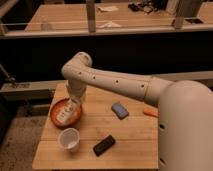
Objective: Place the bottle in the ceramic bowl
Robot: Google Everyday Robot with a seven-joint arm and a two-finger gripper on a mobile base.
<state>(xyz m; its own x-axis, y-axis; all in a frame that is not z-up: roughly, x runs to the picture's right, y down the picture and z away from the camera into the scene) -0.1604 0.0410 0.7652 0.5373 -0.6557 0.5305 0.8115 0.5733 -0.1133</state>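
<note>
The orange-red ceramic bowl (54, 113) sits at the left edge of the wooden table. The small white bottle (64, 115) is held tilted above the bowl, its lower end toward the bowl's front left. My gripper (74, 103) is at the end of the white arm, directly over the bowl's right part and at the bottle's upper end. It still holds the bottle.
A white paper cup (69, 139) stands in front of the bowl. A black rectangular block (104, 145) lies near the table's front edge. A blue object (119, 110) and an orange object (149, 112) lie to the right. My arm spans the table's right side.
</note>
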